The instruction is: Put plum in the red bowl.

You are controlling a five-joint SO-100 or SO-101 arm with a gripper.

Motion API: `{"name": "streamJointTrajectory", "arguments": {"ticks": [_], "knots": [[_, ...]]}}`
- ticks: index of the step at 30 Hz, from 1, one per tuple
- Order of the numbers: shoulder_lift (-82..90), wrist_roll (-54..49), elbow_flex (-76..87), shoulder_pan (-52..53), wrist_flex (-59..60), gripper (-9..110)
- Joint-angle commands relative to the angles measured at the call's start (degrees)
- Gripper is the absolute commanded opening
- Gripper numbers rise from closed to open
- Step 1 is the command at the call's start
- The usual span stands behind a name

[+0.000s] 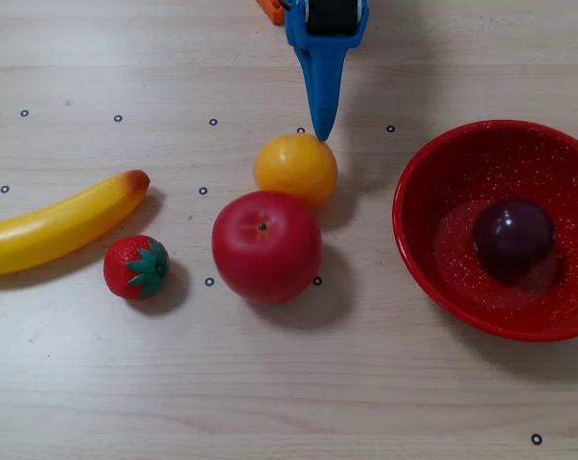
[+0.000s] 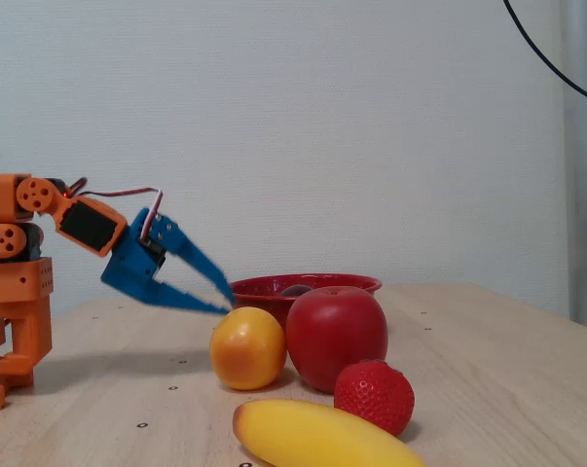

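Note:
The dark purple plum lies inside the red bowl at the right of the overhead view. In the fixed view the red bowl shows behind the apple, and only a dark sliver of the plum rises above its rim. My blue gripper reaches in from the top edge, well left of the bowl, with its tips at the far edge of the orange. The fixed view shows the gripper low over the table, open, with nothing between its fingers.
An orange, a red apple, a strawberry and a banana lie left of the bowl. The arm's orange base stands at the left of the fixed view.

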Motion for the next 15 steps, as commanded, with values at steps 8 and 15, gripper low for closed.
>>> {"name": "streamJointTrajectory", "arguments": {"ticks": [8,15], "knots": [[9.1,-3.3,3.5,0.0,9.9,0],[9.5,-8.1,3.5,0.2,19.1,0]]}}
